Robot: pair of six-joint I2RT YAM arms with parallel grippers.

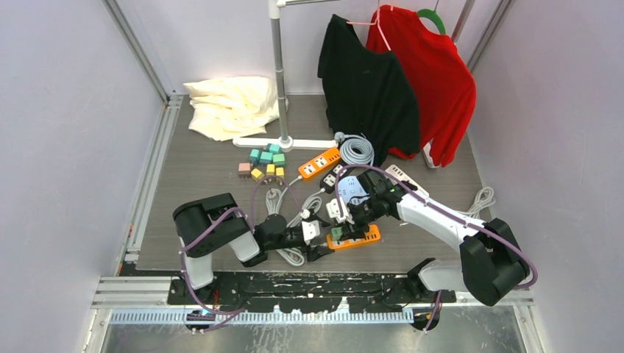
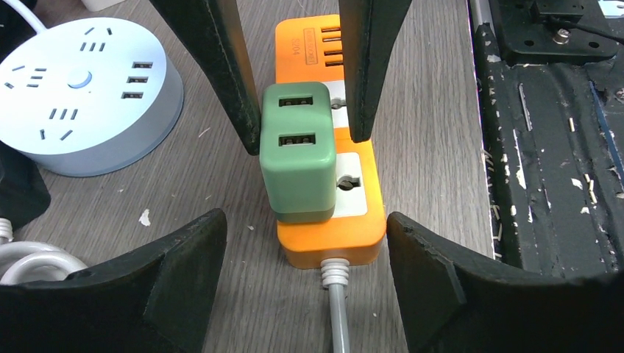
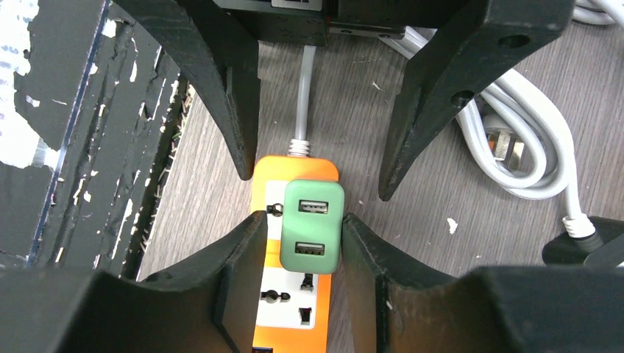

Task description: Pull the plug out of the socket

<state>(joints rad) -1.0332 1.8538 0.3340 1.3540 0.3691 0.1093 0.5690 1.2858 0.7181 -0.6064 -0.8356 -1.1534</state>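
A green two-port USB plug (image 3: pixel 312 225) sits in the end socket of an orange power strip (image 3: pixel 288 316) near the table's front edge. It also shows in the left wrist view (image 2: pixel 298 158) and the top view (image 1: pixel 337 234). My right gripper (image 3: pixel 305 220) straddles the plug, jaws partly closed. One finger (image 3: pixel 368 257) touches the plug's side; the other (image 3: pixel 243 265) stands a thin gap off. My left gripper (image 2: pixel 305 218) is open wide around the strip's cable end (image 2: pixel 335 246), with the grey cable (image 2: pixel 340 316) running between its fingers.
A round white-and-blue power hub (image 2: pixel 81 81) lies beside the strip. Coiled white cables (image 3: pixel 515 147) lie close by. The black base plate (image 2: pixel 552 147) runs along the strip's other side. A second orange strip (image 1: pixel 319 163), coloured blocks (image 1: pixel 265 160) and hanging shirts (image 1: pixel 397 81) are farther back.
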